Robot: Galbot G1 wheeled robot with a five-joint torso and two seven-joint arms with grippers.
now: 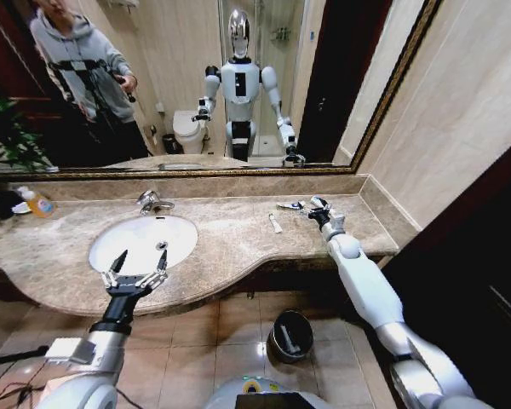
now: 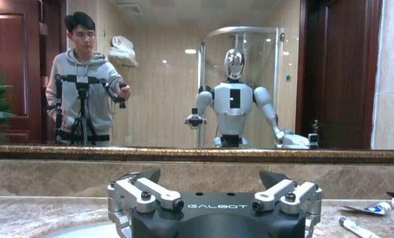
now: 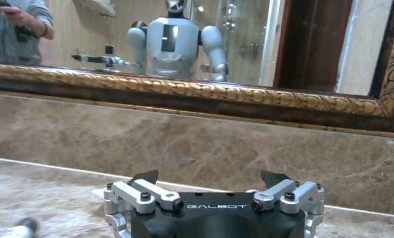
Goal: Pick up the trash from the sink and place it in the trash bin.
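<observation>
The white oval sink [image 1: 145, 241] with its chrome faucet [image 1: 153, 202] sits in the marble counter. My left gripper [image 1: 142, 256] hovers open over the basin's front rim, nothing between its fingers; in the left wrist view the left gripper [image 2: 212, 176] faces the mirror. Trash lies on the counter right of the sink: a white tube [image 1: 275, 223] and a flat sachet [image 1: 289, 205], seen again as sachet [image 2: 368, 208] and tube [image 2: 355, 228]. My right gripper [image 1: 315, 207] is low over the counter's right end beside the sachet, open [image 3: 210, 176]. The dark round trash bin [image 1: 290, 335] stands on the floor below.
A yellow-orange bottle [image 1: 38, 202] stands at the counter's far left beside a plant [image 1: 4, 128]. A gold-framed mirror [image 1: 238, 85] and marble backsplash close the back. A wall bounds the counter's right end. A blurred tube end [image 3: 18, 229] lies near the right gripper.
</observation>
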